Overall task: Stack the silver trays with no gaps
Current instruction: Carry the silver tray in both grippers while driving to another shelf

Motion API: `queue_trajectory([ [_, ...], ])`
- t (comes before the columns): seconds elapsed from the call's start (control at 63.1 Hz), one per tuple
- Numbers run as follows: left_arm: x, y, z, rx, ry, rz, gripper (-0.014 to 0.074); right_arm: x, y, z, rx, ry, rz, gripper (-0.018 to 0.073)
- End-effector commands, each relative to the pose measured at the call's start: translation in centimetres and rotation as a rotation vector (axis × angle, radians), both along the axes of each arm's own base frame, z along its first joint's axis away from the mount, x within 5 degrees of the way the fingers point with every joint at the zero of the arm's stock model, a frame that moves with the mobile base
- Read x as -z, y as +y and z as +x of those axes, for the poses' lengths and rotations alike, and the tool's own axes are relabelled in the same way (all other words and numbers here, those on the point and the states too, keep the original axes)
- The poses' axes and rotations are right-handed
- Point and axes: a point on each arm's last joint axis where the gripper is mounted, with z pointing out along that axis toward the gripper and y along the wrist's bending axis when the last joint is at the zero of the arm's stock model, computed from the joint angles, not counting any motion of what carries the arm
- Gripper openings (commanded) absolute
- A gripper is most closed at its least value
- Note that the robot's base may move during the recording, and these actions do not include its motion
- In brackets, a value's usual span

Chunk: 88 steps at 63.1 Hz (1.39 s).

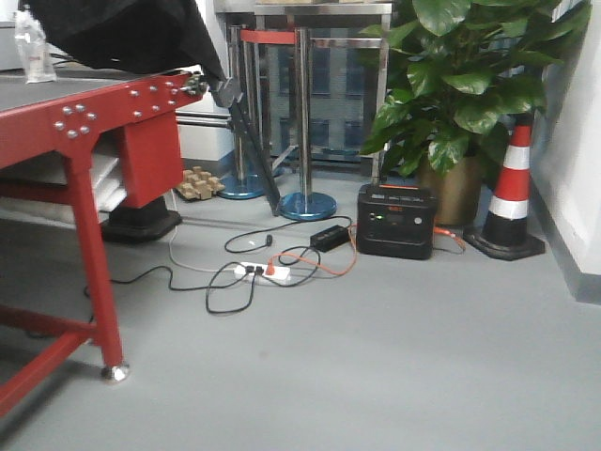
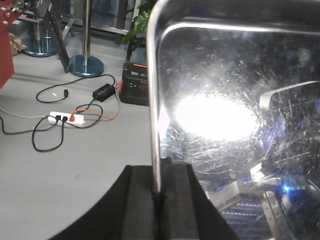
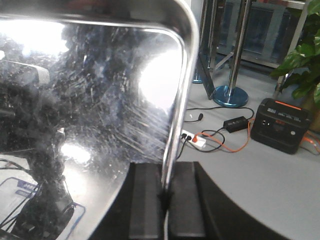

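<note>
Silver tray [image 2: 225, 100], scuffed, in pinch of left hand [image 2: 157, 192] and right hand [image 3: 165, 192]; grey floor [image 1: 376, 357] beyond.

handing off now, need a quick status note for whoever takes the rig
Left gripper: shut on the tray rim.
Right gripper: shut on a tray rim too, seemingly the same tray's opposite edge.
Tray: held between both arms, floor showing beyond it; no stack or other tray in view.
Done: tray gripped.
Left: seat it flush on the others, no gaps.
</note>
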Motion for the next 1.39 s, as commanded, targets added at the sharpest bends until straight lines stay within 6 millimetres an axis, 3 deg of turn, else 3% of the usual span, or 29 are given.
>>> queue_trajectory([
  [0.0, -1.32, -0.28, -0.53, 0.013, -0.054, -0.068, -0.0016, -0.92, 0.81, -0.28, -0.085, -0.086, 0.032, -0.0083],
  [1.378, -1.31, -0.28, -0.53, 0.013, -0.055, -0.066, -0.0016, -0.94, 0.82, -0.28, -0.086, -0.087, 0.033, -0.0083],
])
